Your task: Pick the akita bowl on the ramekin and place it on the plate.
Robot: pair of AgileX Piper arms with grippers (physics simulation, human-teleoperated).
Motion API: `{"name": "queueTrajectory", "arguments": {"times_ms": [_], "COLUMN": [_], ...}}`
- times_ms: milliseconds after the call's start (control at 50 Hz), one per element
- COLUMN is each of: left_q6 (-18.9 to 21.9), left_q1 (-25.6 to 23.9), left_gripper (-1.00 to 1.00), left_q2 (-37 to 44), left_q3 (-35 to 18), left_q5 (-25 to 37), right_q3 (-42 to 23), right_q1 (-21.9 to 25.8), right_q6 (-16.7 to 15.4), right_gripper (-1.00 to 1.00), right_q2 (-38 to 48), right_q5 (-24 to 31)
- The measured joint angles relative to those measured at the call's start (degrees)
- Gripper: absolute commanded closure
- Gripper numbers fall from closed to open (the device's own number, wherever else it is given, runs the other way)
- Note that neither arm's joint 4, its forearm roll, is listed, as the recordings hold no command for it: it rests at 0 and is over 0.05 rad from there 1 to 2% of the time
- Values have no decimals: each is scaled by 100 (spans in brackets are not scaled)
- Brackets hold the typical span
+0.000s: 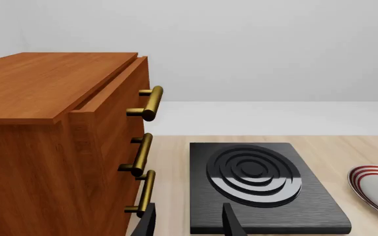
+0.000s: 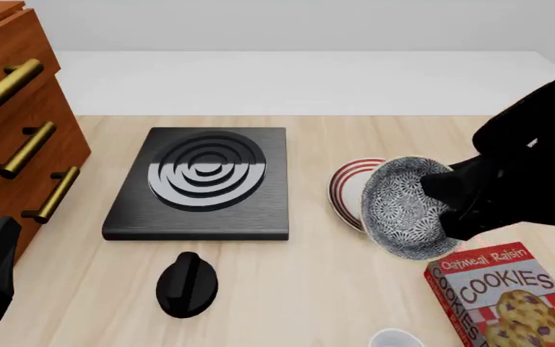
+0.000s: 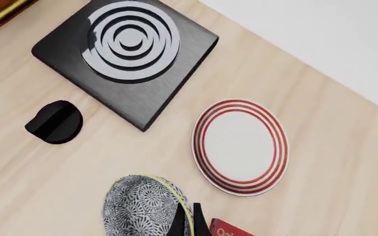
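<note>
The akita bowl (image 2: 403, 206), speckled black and white inside, hangs tilted in the air, partly over the plate (image 2: 347, 186). My right gripper (image 2: 441, 191) is shut on its rim at the right. In the right wrist view the fingers (image 3: 187, 221) pinch the akita bowl's rim (image 3: 143, 206), and the red-ringed plate (image 3: 240, 146) lies on the table beyond it. The ramekin (image 2: 393, 338) shows only as a white edge at the front. My left gripper (image 1: 189, 226) is open and holds nothing, low by the cabinet.
A wooden cabinet (image 2: 12, 137) with brass handles stands at the left. A black stove plate (image 2: 205, 181) lies mid-table with a black knob (image 2: 188, 283) in front of it. A red cookies box (image 2: 504, 296) lies at the front right, close under the bowl.
</note>
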Motion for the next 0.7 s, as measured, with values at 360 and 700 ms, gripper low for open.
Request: {"name": "queueTrajectory", "arguments": {"times_ms": [360, 700], "left_q6": [0, 0], "left_q1": [0, 0], "left_gripper": [-100, -100], "left_q2": [0, 0], "left_q3": [0, 0], "left_q5": [0, 0], "right_q3": [-209, -205], "right_q1": [-341, -603], "right_q6": [-176, -184], "right_gripper": [100, 100], "right_q2": [341, 832], "right_q5": [-19, -470]}}
